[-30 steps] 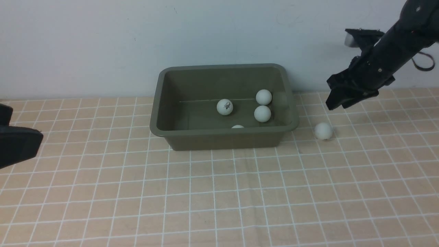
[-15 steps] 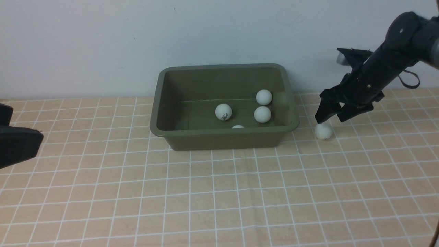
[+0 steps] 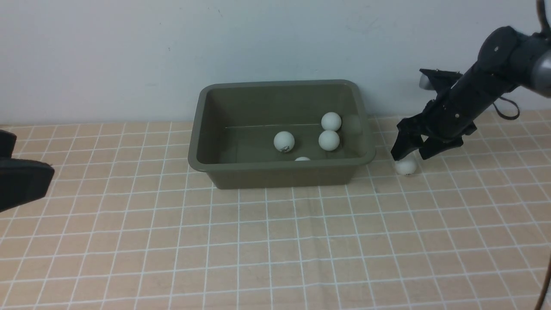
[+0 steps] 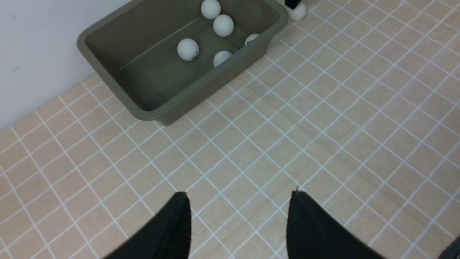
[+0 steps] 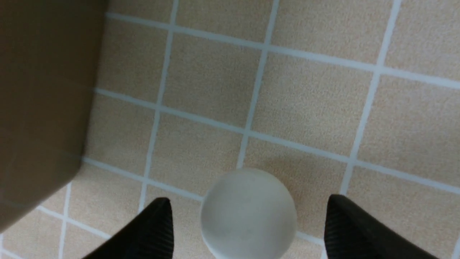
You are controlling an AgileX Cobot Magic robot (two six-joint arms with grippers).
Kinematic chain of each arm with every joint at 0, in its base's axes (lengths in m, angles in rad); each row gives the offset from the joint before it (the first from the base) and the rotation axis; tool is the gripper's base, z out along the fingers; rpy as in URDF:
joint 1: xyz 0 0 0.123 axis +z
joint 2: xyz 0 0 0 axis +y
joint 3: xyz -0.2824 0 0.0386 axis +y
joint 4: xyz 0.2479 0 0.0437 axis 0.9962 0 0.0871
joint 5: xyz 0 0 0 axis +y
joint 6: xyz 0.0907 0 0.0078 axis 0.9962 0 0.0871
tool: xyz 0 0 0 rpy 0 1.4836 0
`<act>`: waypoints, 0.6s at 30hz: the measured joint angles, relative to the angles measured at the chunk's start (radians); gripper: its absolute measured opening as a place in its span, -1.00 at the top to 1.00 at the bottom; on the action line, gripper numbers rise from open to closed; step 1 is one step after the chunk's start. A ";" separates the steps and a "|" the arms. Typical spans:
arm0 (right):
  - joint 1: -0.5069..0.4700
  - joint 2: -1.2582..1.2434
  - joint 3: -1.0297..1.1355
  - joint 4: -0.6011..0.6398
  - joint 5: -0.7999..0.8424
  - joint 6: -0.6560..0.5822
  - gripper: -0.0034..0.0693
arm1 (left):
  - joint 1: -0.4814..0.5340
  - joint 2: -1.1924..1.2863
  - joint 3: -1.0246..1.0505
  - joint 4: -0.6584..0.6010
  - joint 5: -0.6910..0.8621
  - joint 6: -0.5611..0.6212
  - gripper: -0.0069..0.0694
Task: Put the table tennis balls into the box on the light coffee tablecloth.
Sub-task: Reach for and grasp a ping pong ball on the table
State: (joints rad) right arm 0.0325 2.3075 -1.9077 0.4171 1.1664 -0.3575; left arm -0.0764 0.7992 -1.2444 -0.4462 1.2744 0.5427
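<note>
The olive-green box (image 3: 280, 174) stands on the light coffee tablecloth (image 3: 275, 241) by the back wall. Several white table tennis balls lie in it, among them one with a black logo (image 3: 284, 141), also seen in the left wrist view (image 4: 188, 49). One ball (image 3: 406, 167) lies on the cloth just right of the box. My right gripper (image 3: 411, 156) is open, its fingers low on either side of this ball (image 5: 249, 214), apart from it. My left gripper (image 4: 239, 194) is open and empty, at the far left edge of the front view (image 3: 21, 181).
A pale wall runs close behind the box. The box's right wall (image 5: 39, 108) is a short way from the loose ball and my right fingers. Gridded cloth stretches in front of the box.
My right gripper has come down and to the left, from above the loose ball to straddling it. The logo ball in the box has rolled slightly. The left arm has not moved.
</note>
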 joint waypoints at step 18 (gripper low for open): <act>0.044 0.045 -0.055 -0.199 0.056 0.140 -0.09 | 0.000 0.000 0.000 0.000 0.000 0.000 0.04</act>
State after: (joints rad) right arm 0.0768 2.3525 -1.9627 0.2180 1.2220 -0.2179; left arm -0.0764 0.7992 -1.2444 -0.4462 1.2744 0.5427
